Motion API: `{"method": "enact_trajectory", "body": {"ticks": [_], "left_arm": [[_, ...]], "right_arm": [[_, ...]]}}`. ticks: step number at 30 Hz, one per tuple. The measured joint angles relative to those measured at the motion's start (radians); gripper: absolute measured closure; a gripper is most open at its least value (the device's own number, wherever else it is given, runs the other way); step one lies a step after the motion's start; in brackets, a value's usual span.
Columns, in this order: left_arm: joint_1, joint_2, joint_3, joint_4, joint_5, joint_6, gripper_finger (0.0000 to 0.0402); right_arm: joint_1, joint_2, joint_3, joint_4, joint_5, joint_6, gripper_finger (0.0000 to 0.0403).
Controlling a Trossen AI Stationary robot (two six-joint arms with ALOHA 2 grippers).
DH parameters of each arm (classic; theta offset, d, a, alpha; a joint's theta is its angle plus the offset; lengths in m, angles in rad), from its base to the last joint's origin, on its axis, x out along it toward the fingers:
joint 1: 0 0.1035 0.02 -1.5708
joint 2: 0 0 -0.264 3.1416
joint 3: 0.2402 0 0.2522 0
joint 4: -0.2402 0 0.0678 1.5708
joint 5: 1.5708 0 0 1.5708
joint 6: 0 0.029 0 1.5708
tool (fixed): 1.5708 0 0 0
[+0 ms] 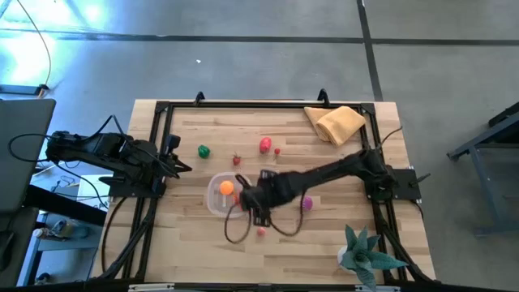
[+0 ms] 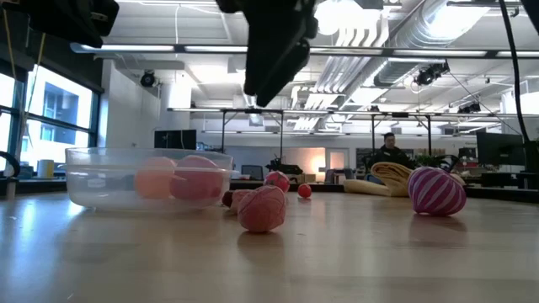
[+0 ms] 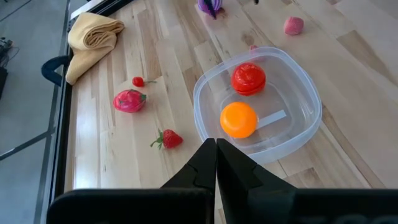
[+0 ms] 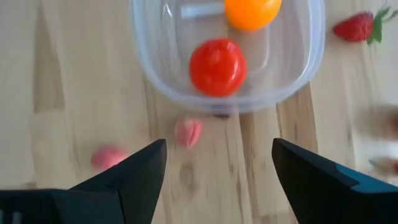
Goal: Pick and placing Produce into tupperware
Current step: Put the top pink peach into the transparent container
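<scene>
The tupperware (image 1: 212, 207), a clear container, stands left of the table's middle. It holds a red tomato (image 3: 249, 79) and an orange fruit (image 3: 239, 119). My right gripper (image 4: 217, 162) hangs open and empty above the table beside the tupperware's right side (image 1: 251, 201). Loose produce lies around: a green piece (image 1: 203, 151), a strawberry (image 3: 169, 139), a pink-red fruit (image 3: 129, 100), a small cherry (image 3: 138, 81), a purple striped piece (image 2: 437, 191) and pink pieces (image 4: 188, 132) (image 4: 109, 157). My left gripper (image 3: 216, 155) is shut and waits at the table's left edge.
A tan cloth (image 1: 334, 123) lies at the far right corner. A teal spiky plant (image 1: 365, 255) stands at the near right corner. A black frame (image 1: 158, 138) runs round the tabletop. Looped cable (image 1: 243, 227) hangs under my right arm. A person (image 2: 389, 147) sits far behind.
</scene>
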Motion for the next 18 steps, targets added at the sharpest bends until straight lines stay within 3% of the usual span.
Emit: {"method": "enact_trajectory", "body": {"ticks": [10,18], "left_arm": [[0.0,0.0,0.0,0.0,0.0,0.0,0.0399],[0.0,0.0,0.0,0.0,0.0,0.0,0.0399]], "right_arm": [[0.082,-0.02,-0.234,0.203,0.086,0.101,0.0127],[0.088,-0.116,-0.518,0.531,0.097,0.152,0.0163]]}}
